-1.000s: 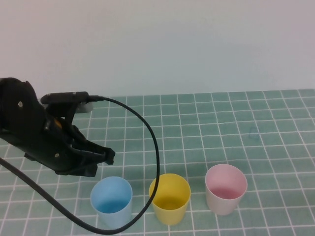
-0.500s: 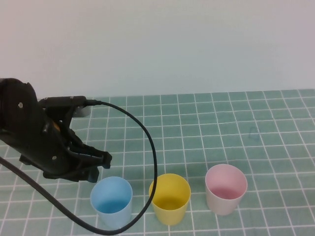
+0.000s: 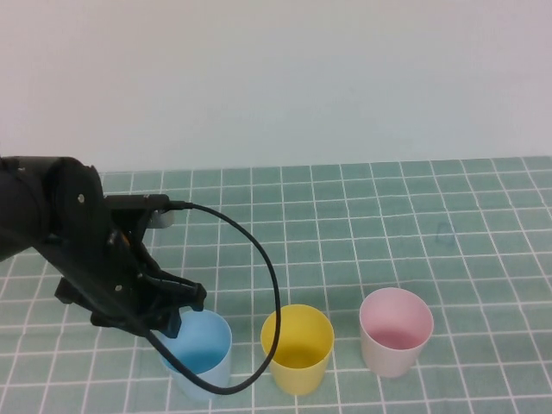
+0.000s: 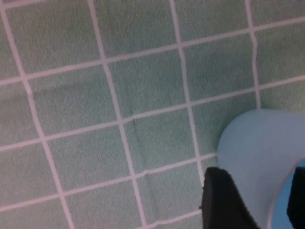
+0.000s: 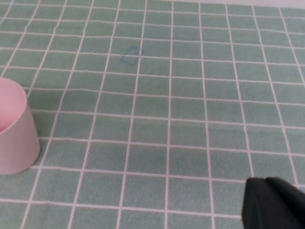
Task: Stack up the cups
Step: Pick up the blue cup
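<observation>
Three cups are seen upright in a row near the front edge of a green gridded mat [image 3: 414,216]: a light blue cup [image 3: 205,349] at about 7 o'clock in the high view, a yellow cup [image 3: 297,347] at 6 o'clock just beside it, and a pale pink cup [image 3: 395,331] toward 5 o'clock, each set a little apart from its neighbour and none nested in another. The left gripper [image 3: 177,312] is positioned at the blue cup's rim on its 9 o'clock side, and its black arm covers the mat at 8 to 9 o'clock. In the left wrist view the left gripper's jaws are seen part open, with one dark finger [image 4: 221,202] outside the blue cup's wall and the other at the picture's edge over the cup's inside, so that the wall stands between them; whether it is being touched cannot be told. A black cable [image 3: 267,267] is looped from the arm down in front of the blue and yellow cups. The right gripper [image 5: 274,204] is seen only in its own wrist view, as a dark closed tip above bare mat, well apart from the pink cup.
</observation>
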